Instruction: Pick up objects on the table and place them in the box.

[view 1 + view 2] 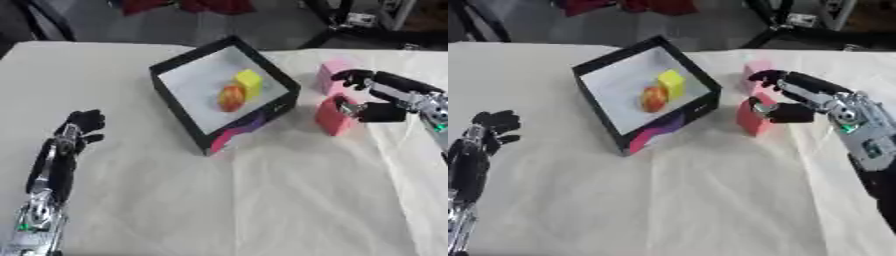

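Note:
The black-walled box (179,107) with a white floor stands tilted at the table's middle back. Inside lie a yellow block (249,81) and an orange-red round thing (231,97). Right of the box stands a red block (331,119), and behind it a pink block (331,75). My right hand (798,92) reaches in from the right, making an arch that opens to the left. Its fingers (352,77) curve beside the pink block and its thumb (381,112) is over the red block's top. My left hand (80,126) rests at the lower left, fingers pointing right and relaxed, holding nothing.
A white cloth (262,200) covers the table, with wide bare cloth in front of the box. Beyond the far edge are a dark floor, red cloth (188,6) and black stand legs (337,30).

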You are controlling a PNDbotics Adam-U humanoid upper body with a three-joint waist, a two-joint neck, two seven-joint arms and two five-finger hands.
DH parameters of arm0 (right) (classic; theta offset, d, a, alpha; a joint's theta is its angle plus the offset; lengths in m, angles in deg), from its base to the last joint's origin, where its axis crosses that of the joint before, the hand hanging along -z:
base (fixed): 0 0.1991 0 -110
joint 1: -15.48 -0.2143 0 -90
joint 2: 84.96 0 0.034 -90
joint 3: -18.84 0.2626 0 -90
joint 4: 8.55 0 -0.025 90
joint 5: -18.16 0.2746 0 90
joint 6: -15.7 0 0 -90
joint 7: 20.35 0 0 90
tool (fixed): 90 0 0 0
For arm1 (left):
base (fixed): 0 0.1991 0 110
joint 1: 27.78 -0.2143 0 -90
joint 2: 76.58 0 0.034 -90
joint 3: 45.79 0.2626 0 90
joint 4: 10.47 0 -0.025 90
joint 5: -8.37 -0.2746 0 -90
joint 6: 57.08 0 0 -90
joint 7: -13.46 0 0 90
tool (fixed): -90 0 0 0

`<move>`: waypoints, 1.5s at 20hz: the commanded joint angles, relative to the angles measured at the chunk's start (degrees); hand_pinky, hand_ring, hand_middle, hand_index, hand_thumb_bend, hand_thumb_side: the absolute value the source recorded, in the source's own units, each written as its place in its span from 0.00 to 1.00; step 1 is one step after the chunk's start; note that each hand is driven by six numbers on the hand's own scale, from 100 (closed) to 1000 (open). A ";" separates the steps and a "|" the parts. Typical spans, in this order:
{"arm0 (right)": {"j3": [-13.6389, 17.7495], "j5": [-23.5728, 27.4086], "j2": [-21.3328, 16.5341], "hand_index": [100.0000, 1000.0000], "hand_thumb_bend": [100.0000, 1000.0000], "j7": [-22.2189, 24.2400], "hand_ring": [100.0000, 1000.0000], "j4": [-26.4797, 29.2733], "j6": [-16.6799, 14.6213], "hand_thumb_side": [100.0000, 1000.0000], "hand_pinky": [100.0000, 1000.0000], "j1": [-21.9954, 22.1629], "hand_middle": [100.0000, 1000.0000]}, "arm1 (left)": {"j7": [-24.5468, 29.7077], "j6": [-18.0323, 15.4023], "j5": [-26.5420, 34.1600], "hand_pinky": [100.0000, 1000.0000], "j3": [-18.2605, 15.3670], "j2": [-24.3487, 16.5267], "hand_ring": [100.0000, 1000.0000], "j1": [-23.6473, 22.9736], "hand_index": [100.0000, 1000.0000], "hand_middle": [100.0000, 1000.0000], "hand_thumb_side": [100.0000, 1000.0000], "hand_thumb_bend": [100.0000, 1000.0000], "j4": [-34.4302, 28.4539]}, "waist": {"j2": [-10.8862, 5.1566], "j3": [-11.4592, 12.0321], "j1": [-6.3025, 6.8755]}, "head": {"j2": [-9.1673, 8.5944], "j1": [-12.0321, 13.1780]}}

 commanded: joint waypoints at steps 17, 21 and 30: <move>-1.51 -16.82 1.34 1.00 0.14 -1.67 1.00 -3.10 -0.74 0.77 0.96 -2.08 1.00 | 0.18 -0.11 0.03 0.76 -0.11 -0.79 0.78 0.43 0.80 0.71 1.00 0.04 -0.79 | -0.17 0.14 -0.31 | -0.09 -0.42; -1.28 -20.03 1.88 1.00 0.15 -3.08 1.00 -4.56 -0.34 0.76 0.96 -2.17 1.00 | 0.17 -0.10 0.05 0.76 -0.11 -0.77 0.78 0.43 0.80 0.71 1.00 0.04 -0.79 | -0.15 0.14 -0.29 | -0.09 -0.48; -0.02 -24.20 2.58 1.00 0.11 -7.08 0.89 -7.32 2.91 0.58 0.87 -2.09 0.99 | 0.17 -0.07 0.10 0.76 -0.12 -0.75 0.78 0.44 0.80 0.70 1.00 0.04 -0.79 | -0.17 0.07 -0.19 | -0.09 -0.50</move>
